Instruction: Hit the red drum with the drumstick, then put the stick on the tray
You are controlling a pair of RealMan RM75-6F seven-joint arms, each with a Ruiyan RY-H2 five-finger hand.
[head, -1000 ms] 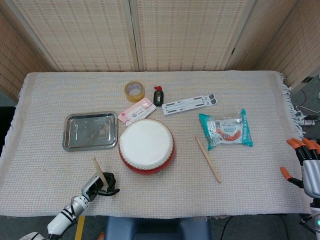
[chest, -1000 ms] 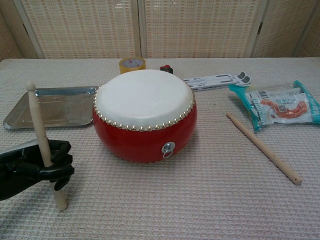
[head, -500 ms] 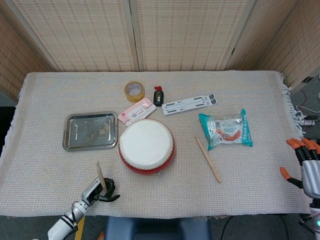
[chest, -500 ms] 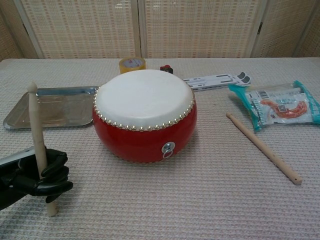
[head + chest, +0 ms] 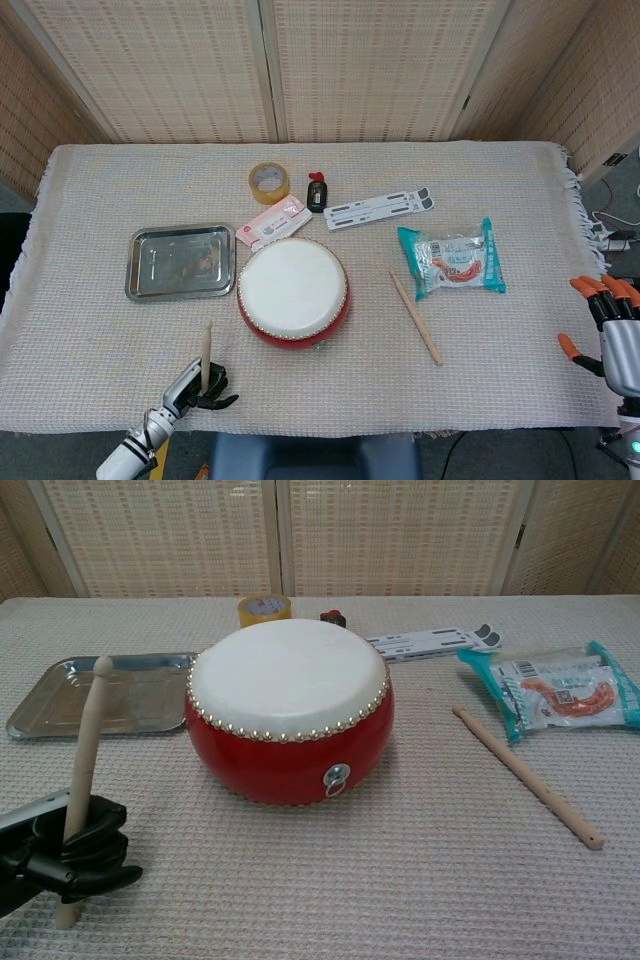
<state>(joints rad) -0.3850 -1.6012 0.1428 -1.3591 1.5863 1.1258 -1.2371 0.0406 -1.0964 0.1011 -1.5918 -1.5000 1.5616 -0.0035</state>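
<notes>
The red drum (image 5: 293, 292) (image 5: 289, 708) with a white skin stands mid-table. My left hand (image 5: 198, 387) (image 5: 70, 848), black, grips a wooden drumstick (image 5: 206, 352) (image 5: 84, 761) near its lower end, at the table's front edge left of the drum. The stick stands nearly upright, its round tip leaning slightly toward the drum and apart from it. The steel tray (image 5: 180, 261) (image 5: 40, 702) lies left of the drum. My right hand (image 5: 609, 329) with orange fingertips hangs off the table's right edge, fingers apart, holding nothing.
A second drumstick (image 5: 415, 317) (image 5: 526, 776) lies right of the drum. A snack packet (image 5: 452, 260) is further right. Behind the drum are a tape roll (image 5: 269, 182), a pink packet (image 5: 272, 222), a small black item (image 5: 317, 192) and a white strip (image 5: 379, 209).
My left hand has drawn back toward the table's front edge with the stick. The stick's tip has swung from leaning left to leaning right, toward the drum. The right hand stays still.
</notes>
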